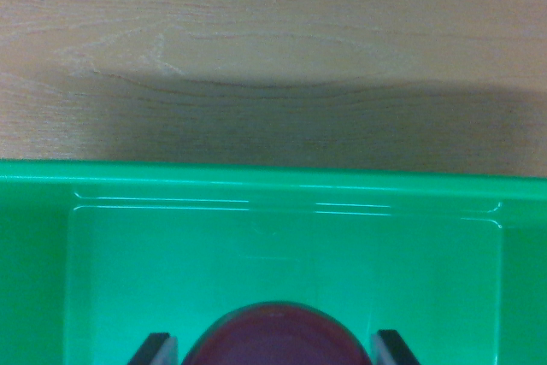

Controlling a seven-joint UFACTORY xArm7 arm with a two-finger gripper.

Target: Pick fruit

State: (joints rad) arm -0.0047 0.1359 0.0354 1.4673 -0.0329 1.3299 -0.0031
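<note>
Below me sits a bright green plastic bin (pixel 282 185) with a smooth, glossy floor and rounded inner corners, its far rim running straight across the wrist view from edge to edge. My gripper (pixel 278 350) hangs over the bin's interior, and its two dark fingertips (pixel 154 350) show at the bottom of the view, one on each side of a dark red, rounded fruit (pixel 273 338). The fingers stand apart with the fruit lodged between them; only the fruit's domed top is visible, so I cannot tell whether the pads actually press its sides or merely flank it, nor whether it rests on the bin floor or is lifted clear. The rest of the bin floor in view shows only faint moulded lines near the far wall. Beyond the far rim lies a pale wooden tabletop (pixel 273 40) with wavy grain, and a broad soft shadow falls across it just beside the bin's far edge.
</note>
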